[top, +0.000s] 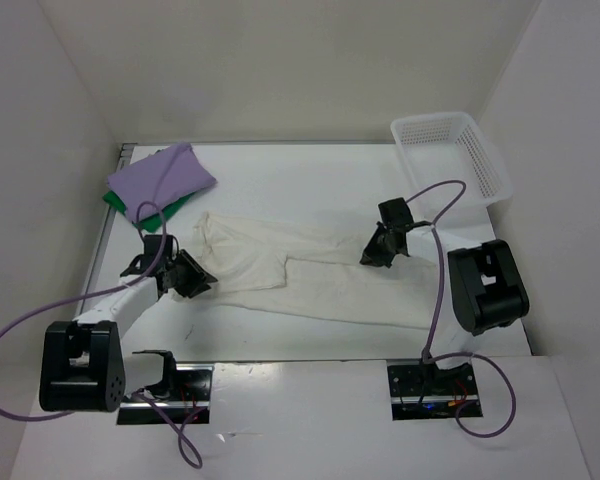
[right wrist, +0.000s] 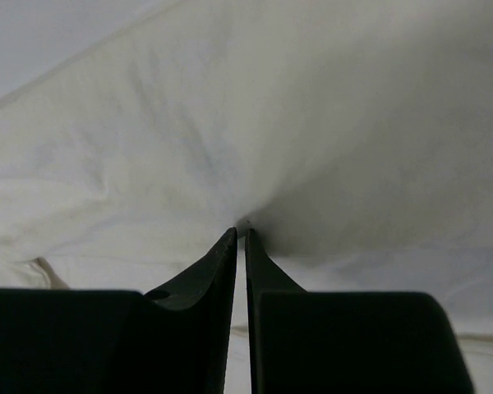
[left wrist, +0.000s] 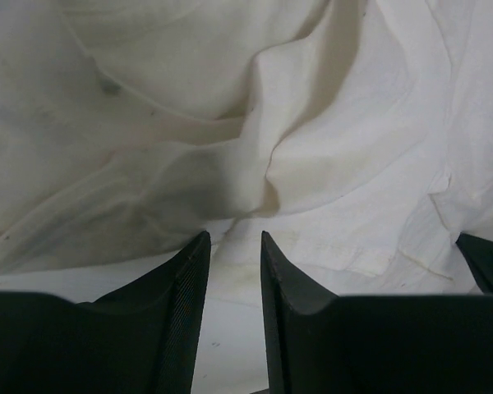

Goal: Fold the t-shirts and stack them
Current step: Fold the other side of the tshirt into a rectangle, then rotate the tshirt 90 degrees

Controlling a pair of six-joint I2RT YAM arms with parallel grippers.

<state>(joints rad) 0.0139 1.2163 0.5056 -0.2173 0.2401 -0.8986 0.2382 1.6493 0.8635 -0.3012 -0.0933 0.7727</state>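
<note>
No readable text, labels, or numbers anywhere

Basket [top: 488, 165]: white plastic mesh, rectangular, standing upright with its open side up at the far right corner of the table.
Table [top: 310, 190]: flat white top.
Walls [top: 280, 70]: plain white panels enclosing three sides.

A: What colours are the shirts showing?
B: The cream shirt [top: 320, 285] is showing plain off-white, the lavender shirt [top: 162, 177] pale purple, the green shirt [top: 118, 200] bright green.
A: And the basket [top: 485, 165]?
B: It's showing white mesh.
</note>
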